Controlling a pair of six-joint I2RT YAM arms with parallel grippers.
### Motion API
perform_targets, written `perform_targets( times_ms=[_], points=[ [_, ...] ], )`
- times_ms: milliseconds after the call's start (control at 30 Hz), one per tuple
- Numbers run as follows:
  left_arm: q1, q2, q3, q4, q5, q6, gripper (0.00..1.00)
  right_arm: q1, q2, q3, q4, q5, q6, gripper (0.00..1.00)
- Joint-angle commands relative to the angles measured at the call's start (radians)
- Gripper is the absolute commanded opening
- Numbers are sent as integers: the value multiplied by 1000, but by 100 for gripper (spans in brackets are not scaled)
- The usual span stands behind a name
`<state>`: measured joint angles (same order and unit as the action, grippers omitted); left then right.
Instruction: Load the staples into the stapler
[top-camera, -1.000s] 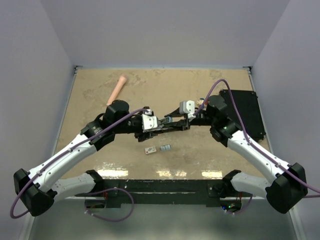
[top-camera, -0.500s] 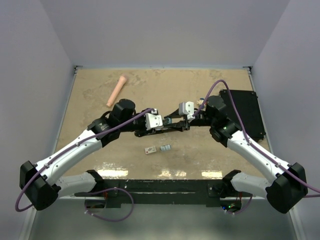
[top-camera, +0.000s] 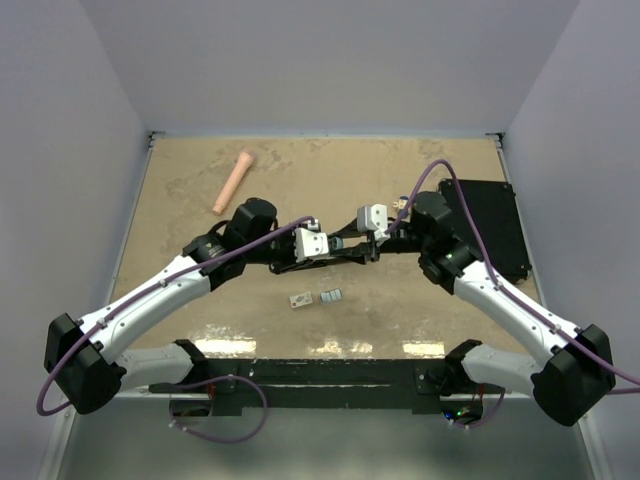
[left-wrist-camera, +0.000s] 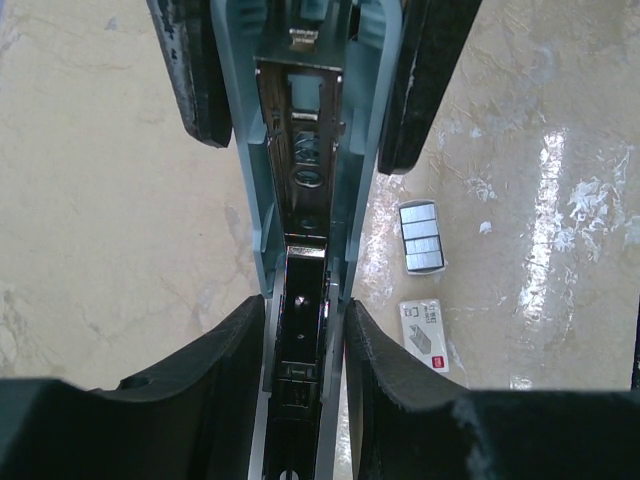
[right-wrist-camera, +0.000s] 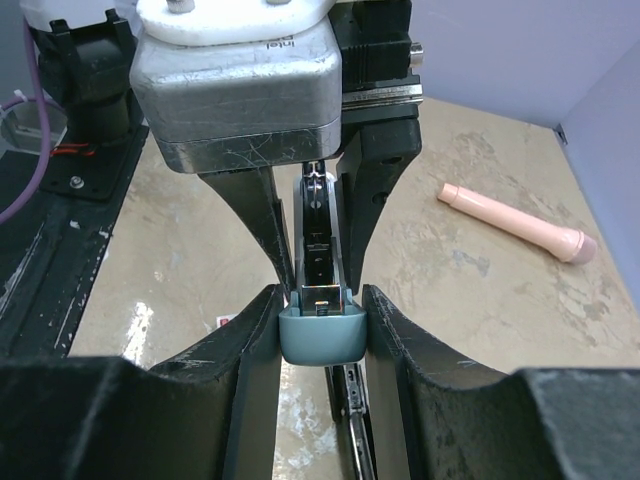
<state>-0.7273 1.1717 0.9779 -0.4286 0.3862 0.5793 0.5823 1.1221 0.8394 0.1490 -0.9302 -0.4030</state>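
A grey-blue stapler hangs open above the table between both grippers. My left gripper is shut on its metal magazine end. My right gripper is shut on the grey-blue cover end. The left wrist view shows the open channel of the stapler running away towards the right gripper's fingers. The staples lie on the table below: a tiny white box with red print and a grey-blue block beside it.
A pink cylinder lies at the back left of the table. A black plate lies along the right edge. Grey walls close in the table at the back and both sides.
My left arm has moved down a little. My right gripper kept hold of the stapler and my left gripper has closed on it. The staples have not moved.
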Motion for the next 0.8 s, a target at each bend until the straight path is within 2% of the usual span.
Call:
perform_targets(
  times_ms=[0,33,67,133,167,267,467,600,667,767],
  points=[
    [-3,-10,28,28,19,-32,0,4,10,35,40,19,-7,5],
    [-3,-12,25,30,4,-45,0,4,11,30,44,30,1,10],
    [-3,-14,25,33,-7,-55,0,4,12,26,50,48,7,22],
    [0,-18,25,33,-41,-87,0,4,12,4,89,77,33,41],
    [0,-18,25,34,-58,-101,0,4,12,-3,104,109,45,58],
    [-1,-18,27,37,-121,-153,0,2,15,-22,142,143,72,71],
    [0,-7,25,28,-201,-236,0,-1,-4,-42,185,217,119,83],
    [2,-6,18,24,-299,-370,0,-4,-47,-82,250,301,185,93],
    [2,-7,-4,28,-383,-435,0,-6,-64,-97,271,372,214,98],
    [8,-18,-45,30,-544,-573,0,-4,-99,-128,319,468,286,98]
  ],
)
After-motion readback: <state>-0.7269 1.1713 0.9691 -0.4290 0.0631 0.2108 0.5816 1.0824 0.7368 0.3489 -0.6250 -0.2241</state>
